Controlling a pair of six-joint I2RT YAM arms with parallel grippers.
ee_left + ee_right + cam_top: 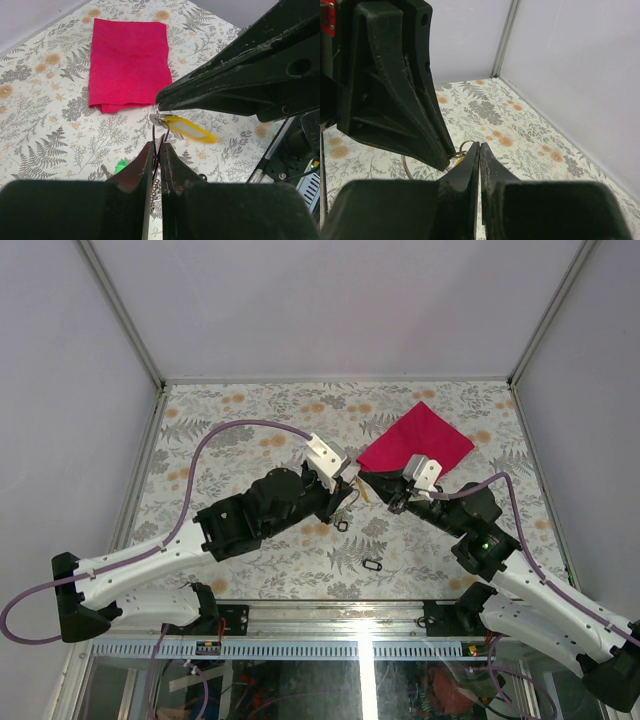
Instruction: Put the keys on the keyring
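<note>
My left gripper (347, 490) and right gripper (369, 481) meet tip to tip above the middle of the table. In the left wrist view my left gripper (158, 146) is shut on the thin wire keyring (153, 135). The right gripper's fingers (220, 85) reach in from the right, pinching the small silver loop of a yellow key tag (190, 130) that hangs just above my left jaws. In the right wrist view my right gripper (479, 146) is shut, with the keyring (405, 167) showing beside the left gripper's fingers (395, 100). One black key tag lies on the table.
A folded red cloth (415, 438) lies at the back right, also in the left wrist view (129, 62). A small green tag (120, 166) hangs from the keyring below my left gripper. Pale walls with metal corner posts (504, 45) enclose the table.
</note>
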